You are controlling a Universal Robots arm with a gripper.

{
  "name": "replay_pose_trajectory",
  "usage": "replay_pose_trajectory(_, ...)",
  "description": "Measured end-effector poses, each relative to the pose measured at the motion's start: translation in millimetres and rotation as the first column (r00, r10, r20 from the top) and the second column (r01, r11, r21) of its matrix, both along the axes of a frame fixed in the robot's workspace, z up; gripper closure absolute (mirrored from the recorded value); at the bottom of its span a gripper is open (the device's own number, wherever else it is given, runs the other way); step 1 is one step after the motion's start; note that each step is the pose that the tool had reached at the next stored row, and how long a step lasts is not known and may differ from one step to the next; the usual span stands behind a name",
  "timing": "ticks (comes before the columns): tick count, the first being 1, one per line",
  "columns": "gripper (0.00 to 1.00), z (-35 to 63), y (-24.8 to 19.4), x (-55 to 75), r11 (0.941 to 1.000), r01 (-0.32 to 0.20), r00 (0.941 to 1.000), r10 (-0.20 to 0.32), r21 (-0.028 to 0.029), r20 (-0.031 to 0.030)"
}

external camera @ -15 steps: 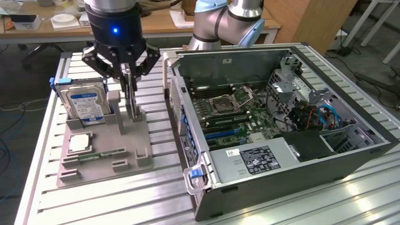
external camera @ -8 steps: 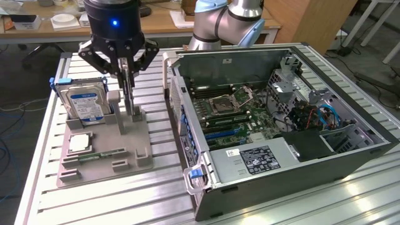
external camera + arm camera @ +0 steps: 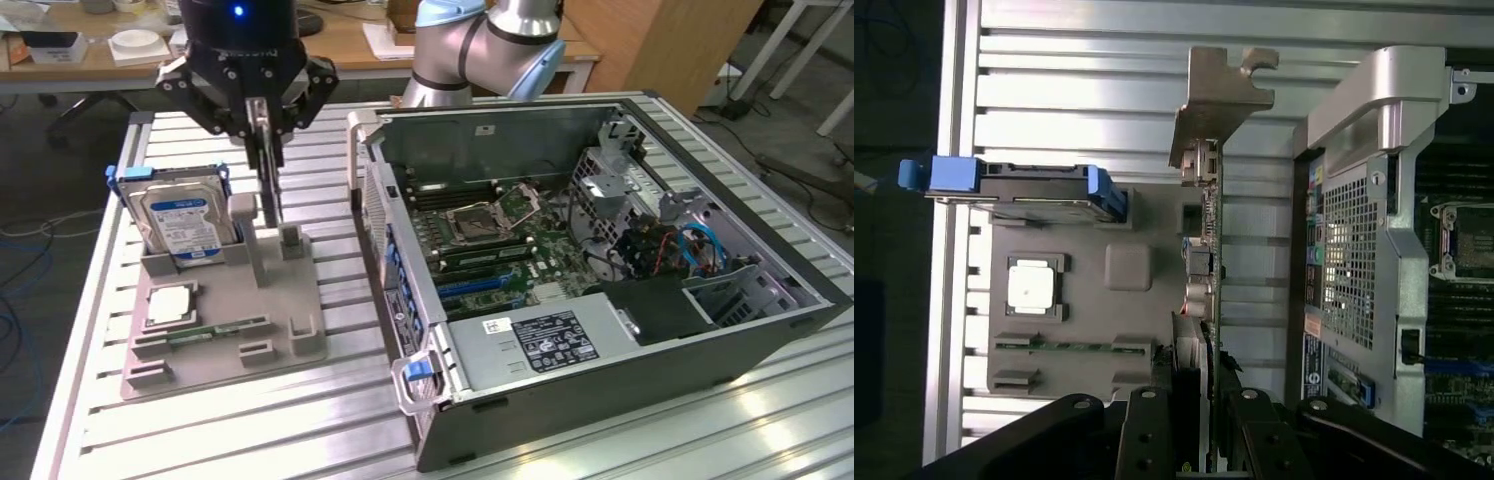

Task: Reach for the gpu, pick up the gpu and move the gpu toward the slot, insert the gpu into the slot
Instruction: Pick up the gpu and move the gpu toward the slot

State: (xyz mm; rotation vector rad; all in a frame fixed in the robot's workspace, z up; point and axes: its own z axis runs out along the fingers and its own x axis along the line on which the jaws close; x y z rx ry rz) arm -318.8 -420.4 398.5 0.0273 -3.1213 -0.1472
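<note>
The gripper (image 3: 262,128) points straight down, its black body wide at the shoulders, with linkage bars splayed to either side and a small blue light lit on the wrist above it. Its two fingers (image 3: 1187,352) are drawn close together and clamp the upper edge of the gpu (image 3: 272,190), one on each flat face. The arm (image 3: 483,45), silver with pale blue joint caps, bends further back, toward the exterior view's right.
</note>
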Motion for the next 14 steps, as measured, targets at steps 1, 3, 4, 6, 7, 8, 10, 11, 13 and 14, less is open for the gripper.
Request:
replay_pose_trajectory(1, 0.73, 2.7, 0.0, 0.0, 1.0, 0.0, 1.0, 0.0, -0.0003, -0.0003)
replay_pose_trajectory(3, 0.73, 8.5, 0.1, 0.1, 1.0, 0.0, 1.0, 0.0, -0.0009, -0.0004)
replay_pose_trajectory(4, 0.73, 11.5, 0.1, 0.1, 1.0, 0.0, 1.0, 0.0, -0.001, -0.0004)
replay_pose_trajectory(6, 0.73, 17.4, 0.2, 0.0, 1.0, 0.0, 1.0, 0.0, -0.0011, -0.0005)
replay_pose_trajectory(7, 0.73, 20.0, 0.2, 0.0, 1.0, 0.0, 1.0, 0.0, -0.0011, -0.0004)
replay_pose_trajectory(8, 0.73, 21.5, 0.1, 0.0, 1.0, 0.0, 1.0, 0.0, -0.001, -0.0005)
replay_pose_trajectory(10, 0.73, 21.9, 0.2, 0.0, 1.0, 0.001, 1.0, -0.001, -0.0009, -0.0003)
replay_pose_trajectory(11, 0.73, 22.0, 0.2, 0.9, 1.0, 0.002, 1.0, -0.002, -0.001, -0.0005)
replay_pose_trajectory(13, 0.73, 22.0, 0.2, 2.5, 1.0, 0.009, 1.0, -0.009, -0.001, -0.0005)
replay_pose_trajectory(14, 0.73, 21.9, 0.2, 2.6, 0.9998, 0.017, 0.9998, -0.017, -0.0011, -0.0006)
